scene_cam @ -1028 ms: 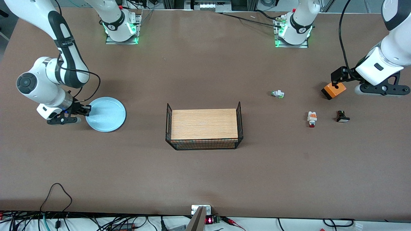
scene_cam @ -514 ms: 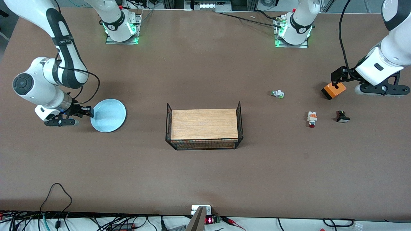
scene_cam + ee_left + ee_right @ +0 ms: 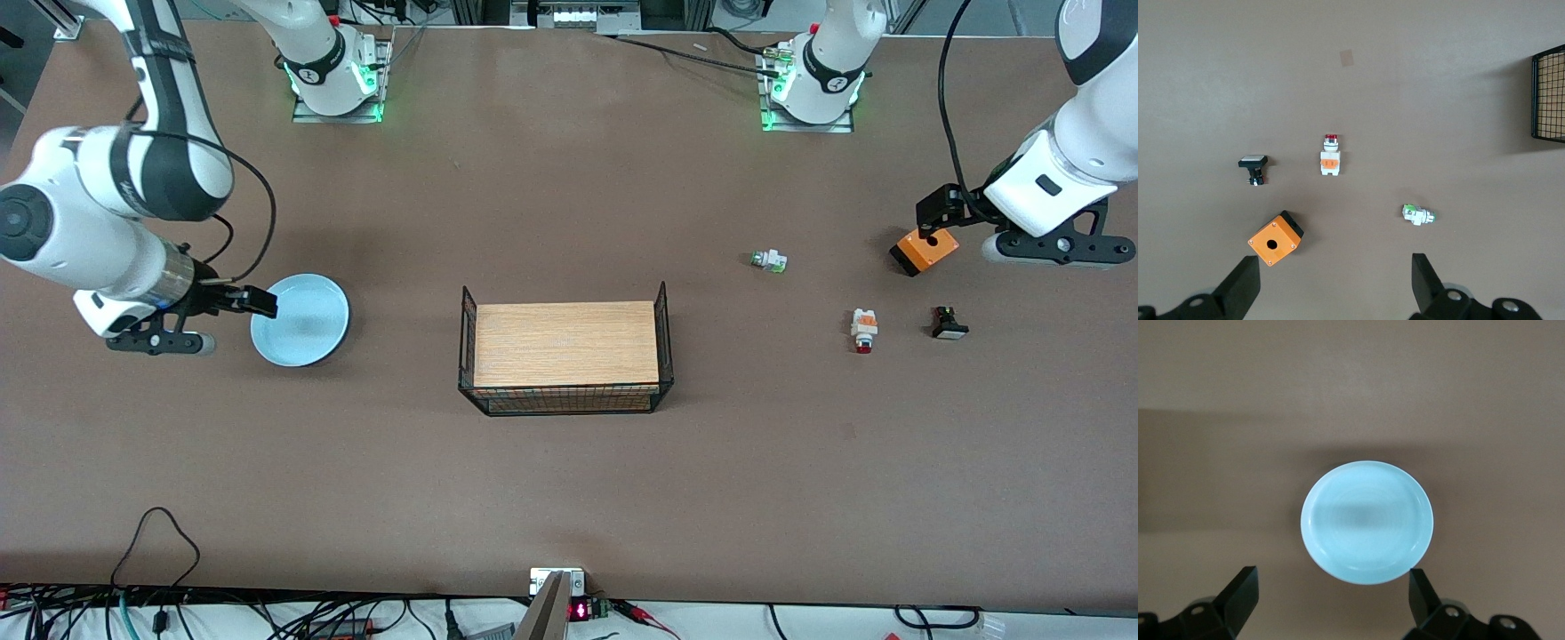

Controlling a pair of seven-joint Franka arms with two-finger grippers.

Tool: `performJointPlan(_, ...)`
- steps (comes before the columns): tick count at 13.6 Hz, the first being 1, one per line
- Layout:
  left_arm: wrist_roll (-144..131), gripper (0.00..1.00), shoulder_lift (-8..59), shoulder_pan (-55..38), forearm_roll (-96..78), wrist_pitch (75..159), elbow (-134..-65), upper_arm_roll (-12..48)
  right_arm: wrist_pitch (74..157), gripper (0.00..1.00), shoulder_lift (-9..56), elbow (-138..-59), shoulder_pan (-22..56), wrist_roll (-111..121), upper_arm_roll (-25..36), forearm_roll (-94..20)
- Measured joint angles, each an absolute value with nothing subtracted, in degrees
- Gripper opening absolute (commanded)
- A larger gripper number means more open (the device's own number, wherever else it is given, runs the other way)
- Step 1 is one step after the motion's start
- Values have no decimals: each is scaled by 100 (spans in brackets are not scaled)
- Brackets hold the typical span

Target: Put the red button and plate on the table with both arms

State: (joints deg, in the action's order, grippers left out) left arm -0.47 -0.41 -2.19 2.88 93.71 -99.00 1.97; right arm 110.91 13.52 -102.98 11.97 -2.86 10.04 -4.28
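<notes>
The light blue plate (image 3: 300, 320) lies flat on the brown table (image 3: 569, 498) toward the right arm's end; it also shows in the right wrist view (image 3: 1367, 522). My right gripper (image 3: 255, 302) hangs open and empty over the plate's rim, with the plate beyond its fingertips in its wrist view (image 3: 1331, 597). The red button (image 3: 863, 330) lies on the table toward the left arm's end and shows in the left wrist view (image 3: 1330, 157). My left gripper (image 3: 935, 213) is open and empty over an orange box (image 3: 925, 250); its wrist view (image 3: 1335, 283) shows it well above the table.
A wood-topped black wire basket stand (image 3: 565, 356) is at mid-table. A white-and-green part (image 3: 769, 260) lies farther from the camera than the red button. A black-and-white part (image 3: 948, 324) lies beside the button. The orange box (image 3: 1275, 238) has a round hole.
My right gripper has come off the plate's rim and risen. The plate has settled flat, slightly toward the basket stand. The left arm has not moved.
</notes>
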Motion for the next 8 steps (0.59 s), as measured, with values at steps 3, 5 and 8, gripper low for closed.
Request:
performJointPlan(3,-47,100,-41,-219,288,9371,-9900,198,9831,100,1268,-9320,1186,-381,1030,-424)
performJointPlan(5,-47,100,-41,-219,288,9371,-9900,198,9283,100,1212,-8820,1113,-413,1040,-416)
performJointPlan(8,-47,100,-41,-220,288,9371,-9900,198,9084,100,1144,-8488,698,-333,1031,-415)
